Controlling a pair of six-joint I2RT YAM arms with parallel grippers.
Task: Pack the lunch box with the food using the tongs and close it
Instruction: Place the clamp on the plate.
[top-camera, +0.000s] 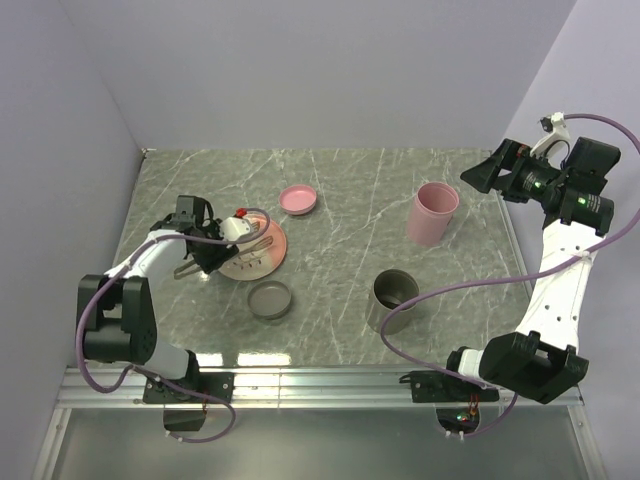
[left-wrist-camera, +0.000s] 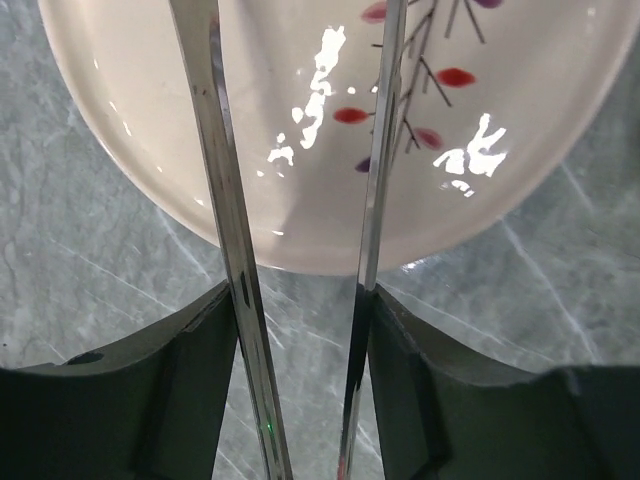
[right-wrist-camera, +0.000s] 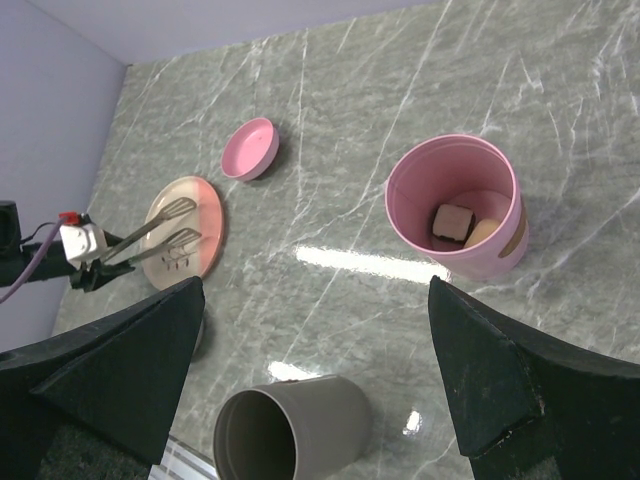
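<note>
shiny slim tongs, glossy round plate, veined tabletop

**Setting:** robotics laboratory, enclosed test cell.

**Evidence:**
- Two robot arms, left arm and right arm, bolted to an aluminium rail along the near edge of a grey-green marble-pattern counter.
- Plain lavender partition walls close the counter in on three sides.
- Purple cables loop loose from the arms.
- Household ware includes one floral plate, metal tongs, one pink tub.
</note>
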